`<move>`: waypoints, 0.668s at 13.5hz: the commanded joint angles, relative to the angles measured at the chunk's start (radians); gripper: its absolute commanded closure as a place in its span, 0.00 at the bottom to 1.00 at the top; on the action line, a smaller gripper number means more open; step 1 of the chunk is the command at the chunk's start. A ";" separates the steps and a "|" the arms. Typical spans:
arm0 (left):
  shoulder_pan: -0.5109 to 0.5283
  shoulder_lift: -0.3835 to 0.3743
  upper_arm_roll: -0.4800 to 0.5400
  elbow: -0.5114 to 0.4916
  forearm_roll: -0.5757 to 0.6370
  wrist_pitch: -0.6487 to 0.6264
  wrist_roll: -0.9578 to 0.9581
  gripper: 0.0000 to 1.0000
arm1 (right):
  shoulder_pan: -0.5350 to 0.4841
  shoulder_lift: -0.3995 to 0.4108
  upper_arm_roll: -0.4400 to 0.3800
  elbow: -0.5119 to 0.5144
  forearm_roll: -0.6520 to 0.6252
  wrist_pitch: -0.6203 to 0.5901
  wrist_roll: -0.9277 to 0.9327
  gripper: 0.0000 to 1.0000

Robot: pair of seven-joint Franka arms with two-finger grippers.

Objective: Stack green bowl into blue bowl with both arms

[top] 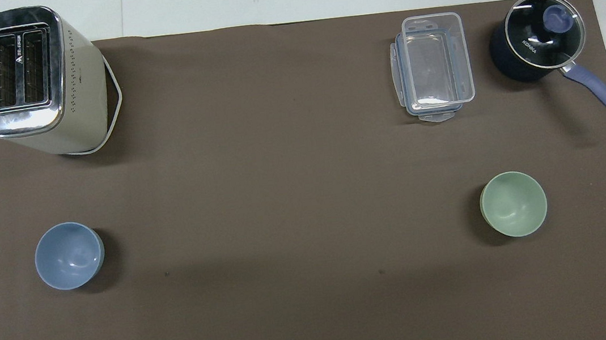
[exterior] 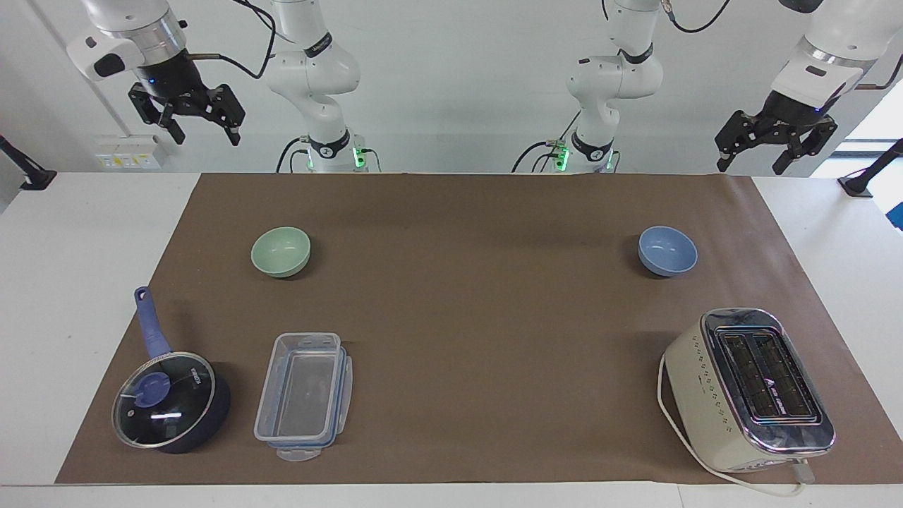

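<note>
The green bowl [exterior: 281, 251] sits on the desk well below the right gripper's [exterior: 200, 128] released jaws; the left gripper [exterior: 755, 155], also released, waits.

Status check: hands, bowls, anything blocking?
Left hand and right hand open, raised, empty. Green bowl and blue bowl apart, unstacked. Mat bare between them.

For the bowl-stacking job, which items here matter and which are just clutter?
Job items: green bowl, blue bowl, right end effector and left end effector, both raised and open.
Clutter: saucepan, clear container, toaster, brown mat.
</note>
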 commanded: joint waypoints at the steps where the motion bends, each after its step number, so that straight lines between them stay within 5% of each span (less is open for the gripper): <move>1: -0.009 -0.036 0.011 -0.059 -0.002 0.014 0.018 0.00 | -0.005 -0.027 0.005 -0.035 -0.005 0.023 -0.003 0.00; 9: 0.093 -0.118 0.017 -0.329 -0.054 0.188 0.202 0.00 | -0.002 0.015 0.007 0.017 -0.012 0.011 0.003 0.00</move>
